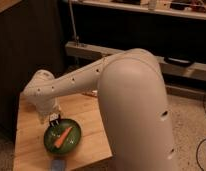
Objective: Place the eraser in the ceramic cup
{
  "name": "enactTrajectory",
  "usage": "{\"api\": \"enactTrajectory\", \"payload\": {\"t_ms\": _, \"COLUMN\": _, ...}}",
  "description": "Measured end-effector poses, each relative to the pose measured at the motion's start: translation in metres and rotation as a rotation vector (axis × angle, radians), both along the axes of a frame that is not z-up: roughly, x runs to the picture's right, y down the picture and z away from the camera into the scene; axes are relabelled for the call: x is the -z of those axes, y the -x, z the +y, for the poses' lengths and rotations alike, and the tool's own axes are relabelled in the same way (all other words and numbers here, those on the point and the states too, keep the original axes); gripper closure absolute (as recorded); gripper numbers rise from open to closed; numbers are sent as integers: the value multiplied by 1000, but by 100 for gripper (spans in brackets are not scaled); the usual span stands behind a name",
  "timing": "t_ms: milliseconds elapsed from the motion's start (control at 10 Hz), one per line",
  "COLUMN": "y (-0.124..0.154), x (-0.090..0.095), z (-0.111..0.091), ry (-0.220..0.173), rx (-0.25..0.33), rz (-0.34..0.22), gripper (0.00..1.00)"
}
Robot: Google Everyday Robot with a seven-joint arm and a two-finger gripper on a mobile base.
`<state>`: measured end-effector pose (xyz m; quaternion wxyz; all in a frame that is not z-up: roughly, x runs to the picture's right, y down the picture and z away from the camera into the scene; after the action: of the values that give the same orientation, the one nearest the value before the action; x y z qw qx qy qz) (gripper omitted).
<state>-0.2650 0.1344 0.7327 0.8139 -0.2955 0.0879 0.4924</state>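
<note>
My gripper (54,119) hangs from the white arm's wrist over the far left rim of the green plate (71,145). A small white-and-black bit shows at the gripper; I cannot tell whether it is the eraser. The ceramic cup is hidden or out of view; the big white arm covers much of the wooden table (28,145).
An orange carrot-shaped piece (62,136) lies on the plate. A flat blue-grey piece (58,164) lies at the table's front edge. A sliver of a pale packet (89,93) shows behind the arm. A dark cabinet and shelves stand behind the table.
</note>
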Motion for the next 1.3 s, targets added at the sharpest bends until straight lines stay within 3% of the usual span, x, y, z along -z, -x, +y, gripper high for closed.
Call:
{"api": "enactTrajectory", "payload": {"t_ms": 600, "y": 0, "x": -17, "z": 5, "ry": 20, "rx": 20, "rz": 48, "gripper": 35}}
{"api": "enactTrajectory", "payload": {"t_ms": 1300, "y": 1, "x": -39, "z": 11, "ry": 174, "rx": 93, "rz": 183, "gripper": 35}}
